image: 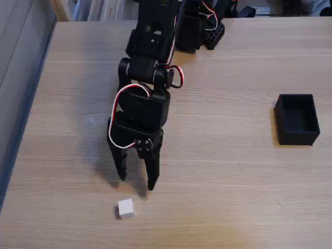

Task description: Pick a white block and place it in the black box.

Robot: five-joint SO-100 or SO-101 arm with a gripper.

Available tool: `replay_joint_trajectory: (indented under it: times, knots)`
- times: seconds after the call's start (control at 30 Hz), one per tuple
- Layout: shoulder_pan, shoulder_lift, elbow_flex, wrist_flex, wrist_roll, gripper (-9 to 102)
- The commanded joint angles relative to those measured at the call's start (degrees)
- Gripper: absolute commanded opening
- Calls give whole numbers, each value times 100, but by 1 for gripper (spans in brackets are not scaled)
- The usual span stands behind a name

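White block (125, 208) lies nearest the camera, low in the fixed view and a little left of centre; it sits flat on the wooden table (233, 197), one corner turned toward the lens, its top face bright and its side faces slightly grey; nothing touches it. Just above it in the picture hangs the gripper (138, 184), fingers pointing down toward the tabletop and toward the camera; jaws stand apart with a clear gap of table visible between the two black fingertips; nothing is held between them. Block sits below and slightly left of that gap, near the fingertips but apart from them; whether the tips touch the table I cannot tell, though a soft shadow spreads to their left. Black arm (148, 62) runs from the top centre of the picture down to the gripper; red and white wires (118, 98) loop along its left side and a second loop shows at the wrist joint on the right. Black box (296, 119) stands at the right side of the table, well apart from both block and gripper; open top faces up; its interior is dark and shows nothing inside as far as I can see. Table's left edge (31, 98) runs diagonally, with grey floor beyond it.
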Motion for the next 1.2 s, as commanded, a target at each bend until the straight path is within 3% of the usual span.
replay_joint_trajectory:
  times: [0.0, 1.17]
  knots:
    - [70, -141, -422, -105, -88, 27]
    - [123, -1406, -1696, -299, -255, 26]
